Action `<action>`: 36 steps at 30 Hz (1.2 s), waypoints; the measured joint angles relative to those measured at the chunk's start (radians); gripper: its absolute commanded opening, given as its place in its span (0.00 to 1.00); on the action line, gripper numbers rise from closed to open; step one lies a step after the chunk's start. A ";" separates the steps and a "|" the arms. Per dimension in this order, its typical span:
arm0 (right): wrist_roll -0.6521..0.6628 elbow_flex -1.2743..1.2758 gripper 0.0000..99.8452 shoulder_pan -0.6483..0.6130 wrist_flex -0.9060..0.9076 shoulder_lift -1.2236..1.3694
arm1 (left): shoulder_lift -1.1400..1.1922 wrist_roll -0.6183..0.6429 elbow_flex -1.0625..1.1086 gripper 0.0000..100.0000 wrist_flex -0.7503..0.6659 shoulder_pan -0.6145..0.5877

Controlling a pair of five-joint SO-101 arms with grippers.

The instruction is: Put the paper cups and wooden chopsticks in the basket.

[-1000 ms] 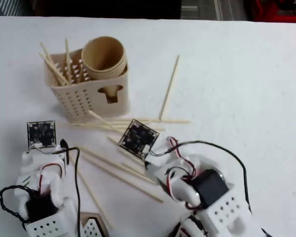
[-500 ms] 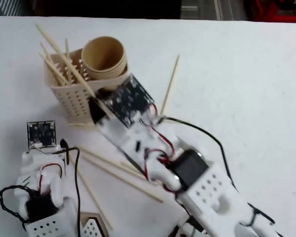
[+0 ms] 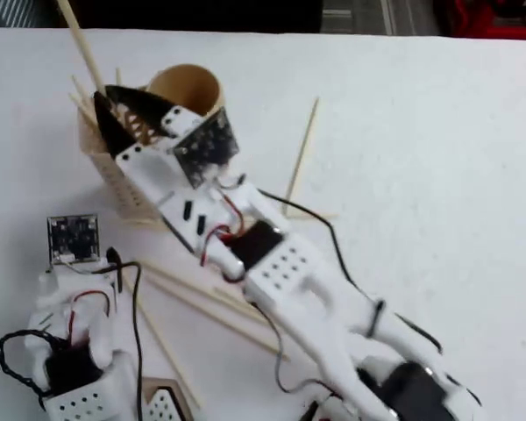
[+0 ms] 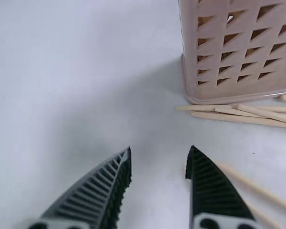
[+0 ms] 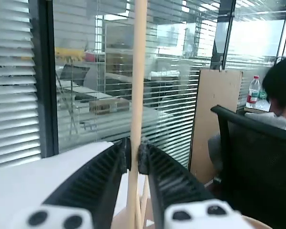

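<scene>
Chopstick (image 3: 80, 44), pinched in the right gripper (image 3: 103, 96), has been swung over the basket (image 3: 114, 180) at ten o'clock; release is due.

My worktop (image 3: 438, 123) plain white, basket (image 4: 233, 47) beige with rows of triangular cut-outs, paper cups (image 3: 191, 84) tan, chopsticks (image 3: 300, 156) pale bare wood, my left tool (image 4: 159, 151) black with fine ridges, my right tool (image 5: 135, 148) black too, my arms (image 3: 324, 316) white with red and black wires (image 3: 138, 307).

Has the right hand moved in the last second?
Yes. The right hand, shut on a chopstick, has swung from the loose sticks on the table up over the basket.
</scene>
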 measured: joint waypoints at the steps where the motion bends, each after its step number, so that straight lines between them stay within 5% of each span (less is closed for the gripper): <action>1: 0.000 0.000 0.03 0.000 -0.029 0.035 | 0.000 0.000 0.000 0.20 0.000 0.000; 6: 0.000 0.000 0.17 0.002 -0.075 0.180 | 0.000 0.000 0.000 0.20 0.000 0.000; 12: 0.000 0.000 0.02 0.002 0.015 0.140 | 0.000 0.000 0.000 0.20 0.000 0.000; 27: 0.000 0.318 0.02 0.244 0.924 -0.778 | 0.000 0.000 0.000 0.20 0.000 0.000; 36: 0.017 0.626 0.02 0.509 1.195 -1.151 | 0.000 0.000 0.000 0.20 0.000 0.000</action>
